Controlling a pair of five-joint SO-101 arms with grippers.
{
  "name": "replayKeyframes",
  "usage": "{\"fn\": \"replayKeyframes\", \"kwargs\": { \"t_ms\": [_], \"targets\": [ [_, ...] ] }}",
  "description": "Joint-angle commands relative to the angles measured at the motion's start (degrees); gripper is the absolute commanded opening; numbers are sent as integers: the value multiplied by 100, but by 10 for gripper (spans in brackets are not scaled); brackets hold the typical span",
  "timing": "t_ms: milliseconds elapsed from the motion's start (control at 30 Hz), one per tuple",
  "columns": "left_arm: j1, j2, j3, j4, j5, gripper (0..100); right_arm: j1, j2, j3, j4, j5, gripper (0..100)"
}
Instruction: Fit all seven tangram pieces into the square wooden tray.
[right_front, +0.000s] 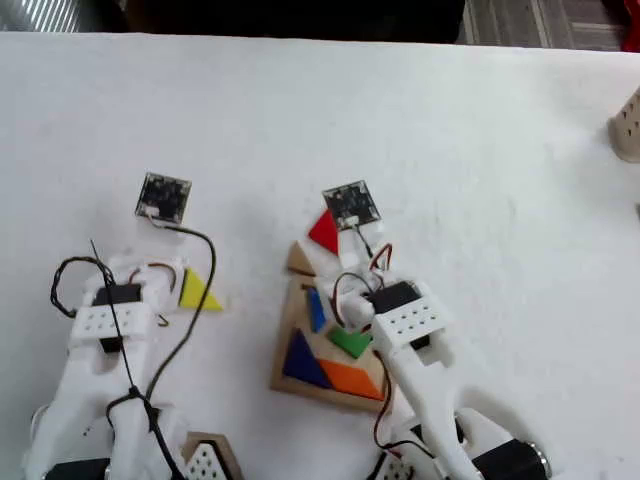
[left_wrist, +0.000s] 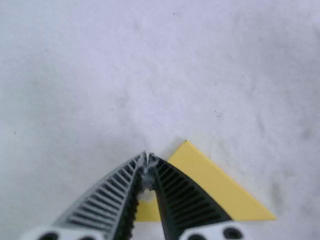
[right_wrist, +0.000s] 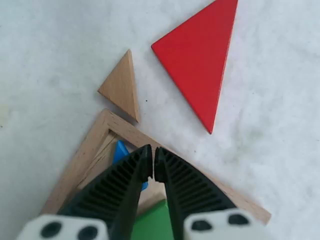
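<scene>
Four pieces (right_front: 315, 308) (right_front: 350, 342) (right_front: 303, 362) (right_front: 352, 378) are sitting in one tray (right_front: 280, 345). Three triangles (right_front: 196, 290) (right_front: 324, 232) (right_front: 299, 260) are lying outside it. Two arms (right_front: 110, 320) (right_front: 410, 325) are standing alongside.

A white table (right_front: 330, 110) is stretching ahead of the right gripper (right_wrist: 153, 156), a dark strip of room (right_front: 300, 15) lying beyond.

Partly behind left tool (left_wrist: 148, 159): yellow triangle (left_wrist: 215, 185); partly under right arm (right_front: 410, 330): tray (right_front: 281, 352).

wooden tray (right_front: 280, 350) holds four coloured pieces (right_front: 303, 362); red triangle (right_front: 324, 232), tan triangle (right_front: 299, 260) and yellow triangle (right_front: 195, 290) lie outside.
</scene>
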Motion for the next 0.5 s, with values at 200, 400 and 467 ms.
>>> {"fn": "replayKeyframes", "kwargs": {
  "t_ms": [200,400,467],
  "targets": [
    [-40,-189,-35,-114,-70,23,-382,-198,176,-48,607,18],
    [-40,-189,-35,-105,-70,23,-752,-198,176,110,615,18],
    [-40,-189,-35,-105,-70,23,-840,-198,176,110,615,18]
  ]
}}
